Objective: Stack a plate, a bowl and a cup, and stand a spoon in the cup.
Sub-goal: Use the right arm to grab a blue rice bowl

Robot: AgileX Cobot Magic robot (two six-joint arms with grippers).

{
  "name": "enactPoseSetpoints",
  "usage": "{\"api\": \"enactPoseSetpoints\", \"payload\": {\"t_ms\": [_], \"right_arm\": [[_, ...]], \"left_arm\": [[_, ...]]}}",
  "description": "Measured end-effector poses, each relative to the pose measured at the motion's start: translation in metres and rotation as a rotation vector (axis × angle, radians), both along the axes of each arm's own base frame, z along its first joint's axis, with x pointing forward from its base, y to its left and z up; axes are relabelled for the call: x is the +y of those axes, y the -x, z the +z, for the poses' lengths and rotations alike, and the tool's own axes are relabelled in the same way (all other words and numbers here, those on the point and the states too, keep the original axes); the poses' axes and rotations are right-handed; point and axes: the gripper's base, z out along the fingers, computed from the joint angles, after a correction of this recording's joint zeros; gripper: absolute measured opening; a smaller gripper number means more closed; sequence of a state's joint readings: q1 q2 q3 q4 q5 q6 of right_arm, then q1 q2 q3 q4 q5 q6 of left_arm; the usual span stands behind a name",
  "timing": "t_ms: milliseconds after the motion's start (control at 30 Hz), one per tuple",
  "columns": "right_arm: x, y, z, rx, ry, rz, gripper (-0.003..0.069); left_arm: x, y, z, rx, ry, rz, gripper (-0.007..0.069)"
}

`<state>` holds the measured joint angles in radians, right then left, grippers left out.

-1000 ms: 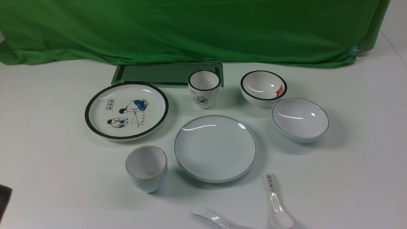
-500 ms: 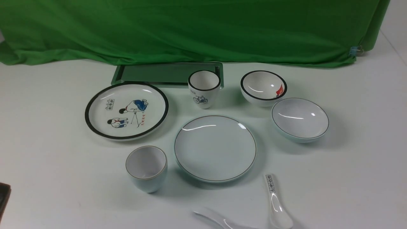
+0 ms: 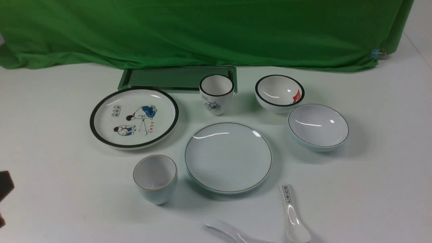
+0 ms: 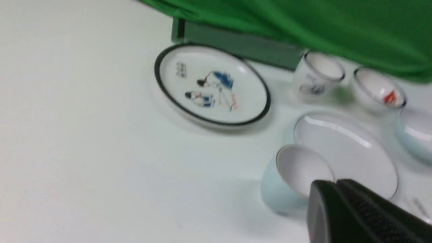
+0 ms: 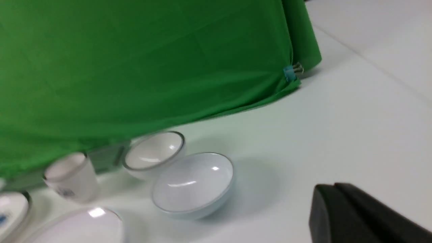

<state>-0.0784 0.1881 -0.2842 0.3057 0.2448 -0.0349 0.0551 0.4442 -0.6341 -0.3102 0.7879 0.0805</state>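
Note:
The plain pale blue plate (image 3: 228, 157) lies in the middle of the table. The pale blue bowl (image 3: 318, 126) sits to its right and the handleless pale blue cup (image 3: 155, 178) stands to its left front. The plain white spoon (image 3: 233, 233) lies at the front edge, partly cut off. My left gripper (image 3: 5, 184) shows only as a dark tip at the far left edge. In the left wrist view it (image 4: 335, 182) is shut and empty. My right gripper (image 5: 334, 185) is shut and empty, off to the side of the bowl (image 5: 194, 184).
A black-rimmed cartoon plate (image 3: 134, 117) lies at the left. A bicycle cup (image 3: 216, 93) and a flag-marked bowl (image 3: 279, 92) stand behind. A dark green tray (image 3: 179, 78) lies before the green cloth. A spoon with printed characters (image 3: 292, 212) lies at the front right.
The left gripper's tip at the left edge of the front view has risen. The dishes and spoons have not moved.

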Motion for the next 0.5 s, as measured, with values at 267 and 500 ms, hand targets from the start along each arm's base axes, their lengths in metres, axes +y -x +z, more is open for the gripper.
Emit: {"api": "enactPoseSetpoints", "payload": {"t_ms": [267,500], "right_arm": [[0.008,-0.045,0.07,0.246,0.244,0.184,0.0012],[0.049,-0.086,0.073,0.679,0.361,0.594,0.0012]], "left_arm": [[-0.001,-0.058,0.023,0.382,-0.316,-0.17,-0.0029],[-0.048,-0.122,-0.004,0.542,-0.39,-0.36,0.0052]]}}
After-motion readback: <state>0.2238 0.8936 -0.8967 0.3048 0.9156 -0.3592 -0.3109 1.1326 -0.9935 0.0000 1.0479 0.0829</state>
